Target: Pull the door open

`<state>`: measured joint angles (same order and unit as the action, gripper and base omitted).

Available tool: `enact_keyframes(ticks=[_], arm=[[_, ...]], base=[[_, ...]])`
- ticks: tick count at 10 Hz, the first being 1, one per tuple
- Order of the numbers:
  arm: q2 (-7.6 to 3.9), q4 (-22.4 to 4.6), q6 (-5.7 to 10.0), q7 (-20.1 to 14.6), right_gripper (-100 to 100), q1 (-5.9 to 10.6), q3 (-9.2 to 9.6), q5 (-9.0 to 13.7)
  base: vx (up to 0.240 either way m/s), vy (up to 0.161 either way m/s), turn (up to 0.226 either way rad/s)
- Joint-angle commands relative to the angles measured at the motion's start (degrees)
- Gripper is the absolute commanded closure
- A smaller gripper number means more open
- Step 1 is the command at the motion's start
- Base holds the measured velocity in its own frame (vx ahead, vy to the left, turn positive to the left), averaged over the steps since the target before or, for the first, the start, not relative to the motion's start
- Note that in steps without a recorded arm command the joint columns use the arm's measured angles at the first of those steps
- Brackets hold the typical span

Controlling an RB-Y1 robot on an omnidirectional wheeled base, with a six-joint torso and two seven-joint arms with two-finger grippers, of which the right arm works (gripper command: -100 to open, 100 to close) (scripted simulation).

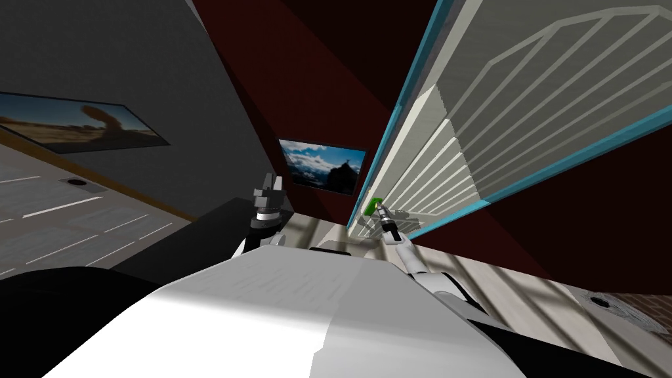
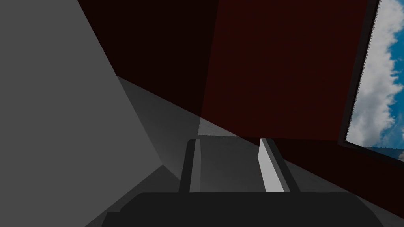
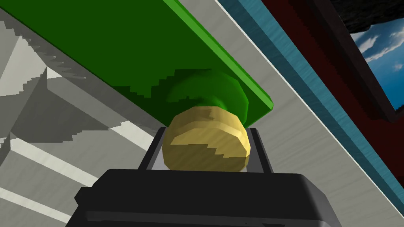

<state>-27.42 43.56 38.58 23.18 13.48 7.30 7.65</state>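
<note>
A pale grey louvred door [image 1: 525,111] with a teal frame stands to my right. On its near edge sits a green plate [image 1: 374,206], seen close as the green plate [image 3: 130,51] in the right wrist view, carrying a round yellow knob [image 3: 206,138]. My right gripper [image 3: 206,147] is shut on the knob, its two fingers pressing the knob's sides; in the head view the right gripper [image 1: 381,214] reaches up to the plate. My left gripper [image 1: 272,186] is raised ahead of my chest, open, with nothing between its fingers [image 2: 270,169].
Dark red walls flank the door. A framed sky picture [image 1: 321,165] hangs on the far wall just left of the door edge. A grey wall with another picture [image 1: 79,125] lies to the left. Pale, dark-streaked floor [image 1: 525,289] runs below the door.
</note>
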Motion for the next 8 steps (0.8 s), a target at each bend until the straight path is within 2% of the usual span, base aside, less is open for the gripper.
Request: enact_keyframes(ticks=[1,2,3,5,6,8], arm=[[-0.15,-0.68,-0.07,-2.86,100,0.63,-0.55,1.23],[0.23,-0.51,-0.38,-4.28,100,0.72,-0.68,2.14],[0.23,-0.51,-0.38,-5.03,100,0.72,-0.68,2.14],[0.97,-0.17,-1.01,-8.76,100,0.91,-0.93,3.97],[0.97,-0.17,-1.01,-9.24,100,0.91,-0.93,3.97],[1.77,0.18,-1.67,-12.92,100,1.11,-1.19,5.91]], base=[[-0.042,-0.04,0.07],[-0.074,-0.063,0.112],[-0.061,-0.056,0.06],[-0.064,-0.06,0.093],[-0.055,-0.05,0.058],[-0.075,-0.052,0.101]])
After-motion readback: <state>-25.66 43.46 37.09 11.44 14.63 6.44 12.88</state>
